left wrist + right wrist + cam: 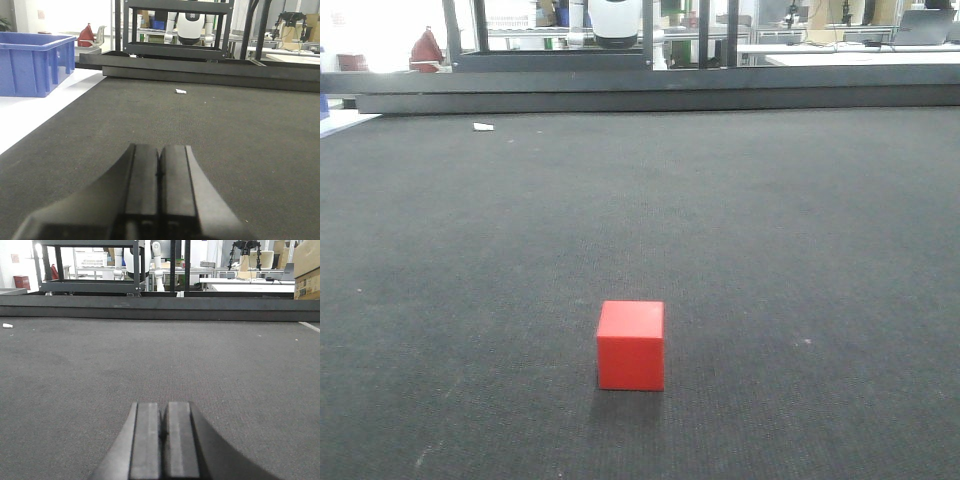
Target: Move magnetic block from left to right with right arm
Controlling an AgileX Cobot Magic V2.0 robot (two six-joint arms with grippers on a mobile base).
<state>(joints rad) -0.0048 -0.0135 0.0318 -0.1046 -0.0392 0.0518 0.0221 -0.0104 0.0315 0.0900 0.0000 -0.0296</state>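
The magnetic block [631, 345] sits on the dark mat [770, 230], seen only from the front, outside both wrist views. Left gripper [159, 150] and right gripper [164, 407] are empty, fingers pressed together; a blue bin [30, 62] stands ahead-left of the left claw.

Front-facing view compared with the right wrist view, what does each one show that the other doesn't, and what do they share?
Only the front-facing view shows the magnetic block, a red cube sitting alone on the dark mat with no gripper near it. Only the right wrist view shows the right gripper, jaws closed together and empty, plus cardboard boxes at the far right. Both show the mat, a small white scrap lying on it, and the raised dark ledge along its far edge.
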